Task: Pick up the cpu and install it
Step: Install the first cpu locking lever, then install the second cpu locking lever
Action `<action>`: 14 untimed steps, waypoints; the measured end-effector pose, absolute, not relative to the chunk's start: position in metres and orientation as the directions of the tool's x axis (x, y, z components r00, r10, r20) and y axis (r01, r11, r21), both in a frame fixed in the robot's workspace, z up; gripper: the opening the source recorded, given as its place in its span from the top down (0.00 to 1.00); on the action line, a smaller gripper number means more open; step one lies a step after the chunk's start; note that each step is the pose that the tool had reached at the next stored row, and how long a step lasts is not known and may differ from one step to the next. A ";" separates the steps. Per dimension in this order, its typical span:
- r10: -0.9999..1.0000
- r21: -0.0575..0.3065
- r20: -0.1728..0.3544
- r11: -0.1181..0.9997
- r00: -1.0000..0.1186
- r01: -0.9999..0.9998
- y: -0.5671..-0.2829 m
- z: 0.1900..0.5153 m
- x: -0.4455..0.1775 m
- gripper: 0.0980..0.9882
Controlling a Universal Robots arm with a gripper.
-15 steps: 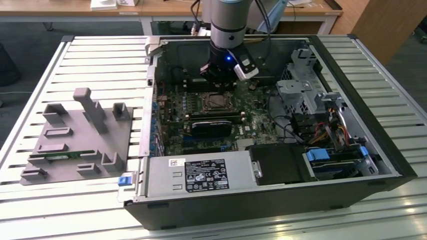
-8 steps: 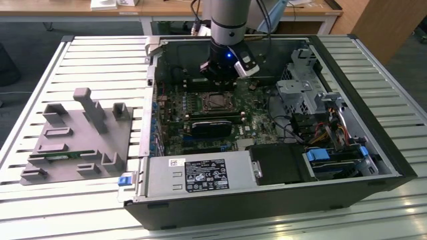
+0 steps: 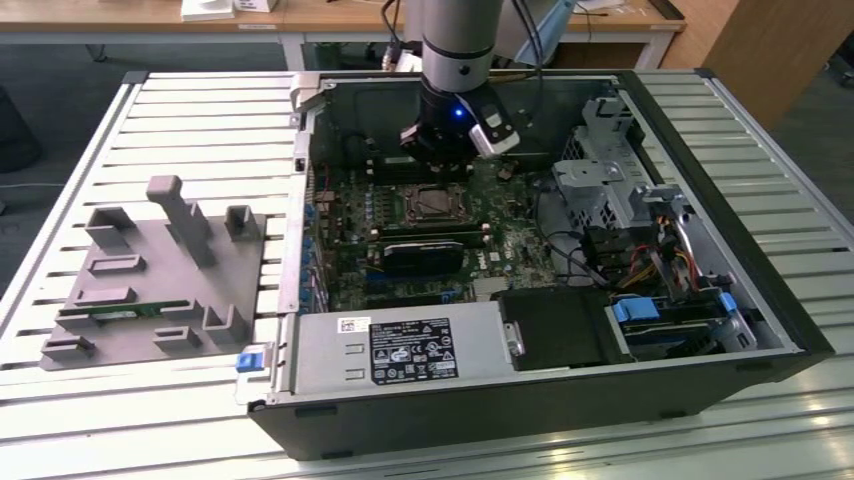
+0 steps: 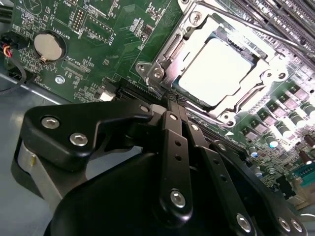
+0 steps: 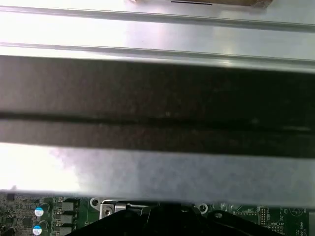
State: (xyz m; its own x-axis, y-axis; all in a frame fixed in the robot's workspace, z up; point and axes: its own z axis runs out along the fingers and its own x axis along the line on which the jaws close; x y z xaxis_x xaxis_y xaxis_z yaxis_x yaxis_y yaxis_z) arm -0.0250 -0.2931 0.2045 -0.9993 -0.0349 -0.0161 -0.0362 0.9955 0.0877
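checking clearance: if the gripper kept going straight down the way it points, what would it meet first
Probably the motherboard just beside the socket holding the cpu; the gripper aims at that edge, though depth is unclear.

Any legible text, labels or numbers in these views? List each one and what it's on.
Nothing is legible enough to quote.
Large label on the power supply: print too small.
Small white sticker on the same unit: too small.
White lettering on the motherboard near the coin cell: too blurred.
Top of the cpu: washed out by glare, no marking readable.
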 end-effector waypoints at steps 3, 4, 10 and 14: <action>-0.035 0.088 -0.016 0.995 -0.999 -0.036 -0.294 0.204 -0.025 0.99; -0.035 0.088 -0.016 0.995 -0.999 -0.036 -0.294 0.204 -0.025 0.99; -0.035 0.088 -0.016 0.995 -0.999 -0.036 -0.296 0.204 -0.025 0.99; -0.035 0.088 -0.016 0.995 -0.999 -0.036 -0.298 0.205 -0.025 0.99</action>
